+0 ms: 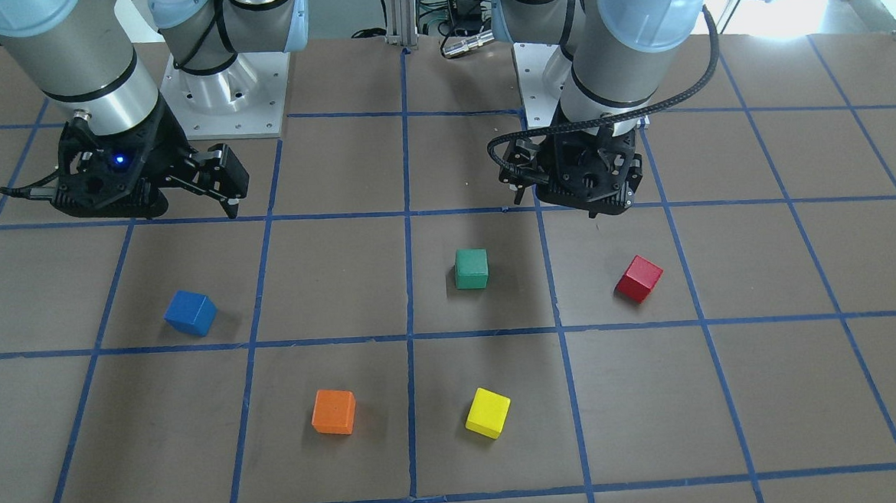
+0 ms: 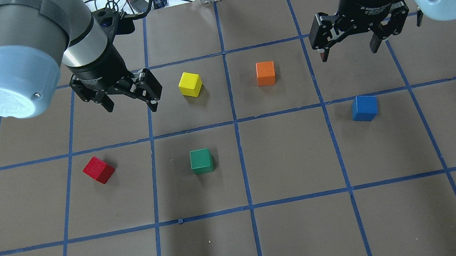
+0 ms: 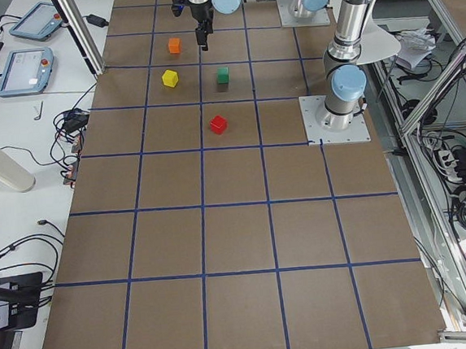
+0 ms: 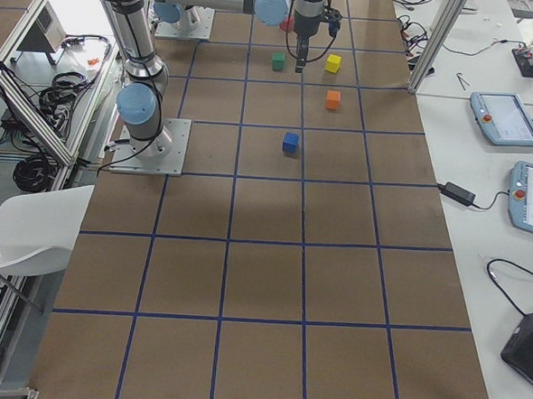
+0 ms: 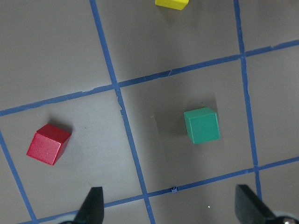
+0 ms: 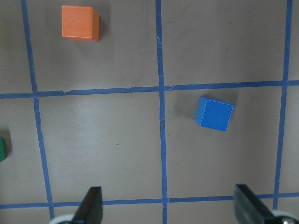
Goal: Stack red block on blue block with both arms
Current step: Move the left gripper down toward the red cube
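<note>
The red block (image 2: 98,169) lies on the table's left side, turned at an angle; it also shows in the left wrist view (image 5: 47,144) and the front view (image 1: 638,278). My left gripper (image 2: 131,106) hovers open and empty above the table, beyond and to the right of the red block. The blue block (image 2: 364,108) lies on the right side and shows in the right wrist view (image 6: 214,113) and the front view (image 1: 190,312). My right gripper (image 2: 349,53) hovers open and empty just beyond the blue block.
A green block (image 2: 201,161) lies between the red and blue blocks. A yellow block (image 2: 190,83) and an orange block (image 2: 265,73) lie farther out, between the two grippers. Blue tape lines grid the brown table (image 2: 300,235).
</note>
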`<state>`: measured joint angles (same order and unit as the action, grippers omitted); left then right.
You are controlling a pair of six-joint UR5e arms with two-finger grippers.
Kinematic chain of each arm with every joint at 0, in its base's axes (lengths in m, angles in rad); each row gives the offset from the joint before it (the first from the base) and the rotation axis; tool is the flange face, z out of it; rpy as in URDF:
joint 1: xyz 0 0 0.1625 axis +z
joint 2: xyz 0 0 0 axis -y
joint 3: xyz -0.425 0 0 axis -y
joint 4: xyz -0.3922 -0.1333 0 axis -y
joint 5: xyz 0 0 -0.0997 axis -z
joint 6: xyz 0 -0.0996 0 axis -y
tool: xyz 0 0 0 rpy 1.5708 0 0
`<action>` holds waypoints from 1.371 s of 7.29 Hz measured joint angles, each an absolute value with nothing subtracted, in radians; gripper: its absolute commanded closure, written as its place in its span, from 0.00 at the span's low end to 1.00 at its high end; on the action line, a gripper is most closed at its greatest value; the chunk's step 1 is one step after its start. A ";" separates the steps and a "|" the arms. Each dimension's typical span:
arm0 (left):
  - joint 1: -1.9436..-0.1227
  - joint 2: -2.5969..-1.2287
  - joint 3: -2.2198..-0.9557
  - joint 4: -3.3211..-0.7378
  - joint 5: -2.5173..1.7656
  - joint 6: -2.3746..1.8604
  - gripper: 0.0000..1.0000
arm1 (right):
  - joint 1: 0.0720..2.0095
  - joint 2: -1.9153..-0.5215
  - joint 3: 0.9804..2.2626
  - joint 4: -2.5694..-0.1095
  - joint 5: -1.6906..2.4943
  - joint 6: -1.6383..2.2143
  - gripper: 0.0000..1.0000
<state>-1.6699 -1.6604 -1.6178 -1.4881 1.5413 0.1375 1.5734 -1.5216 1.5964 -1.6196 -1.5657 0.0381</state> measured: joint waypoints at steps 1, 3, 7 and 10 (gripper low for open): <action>-1.670 -1.658 -1.619 -1.485 1.542 0.139 0.00 | 1.572 -1.522 1.595 -1.619 -1.566 0.037 0.00; -1.669 -1.663 -1.610 -1.476 1.546 0.142 0.00 | 1.572 -1.522 1.594 -1.619 -1.565 0.040 0.00; -1.472 -1.688 -1.667 -1.395 1.561 0.306 0.00 | 1.572 -1.520 1.600 -1.625 -1.566 0.040 0.00; -1.379 -1.711 -1.862 -1.176 1.613 0.417 0.00 | 1.570 -1.519 1.601 -1.630 -1.565 0.037 0.00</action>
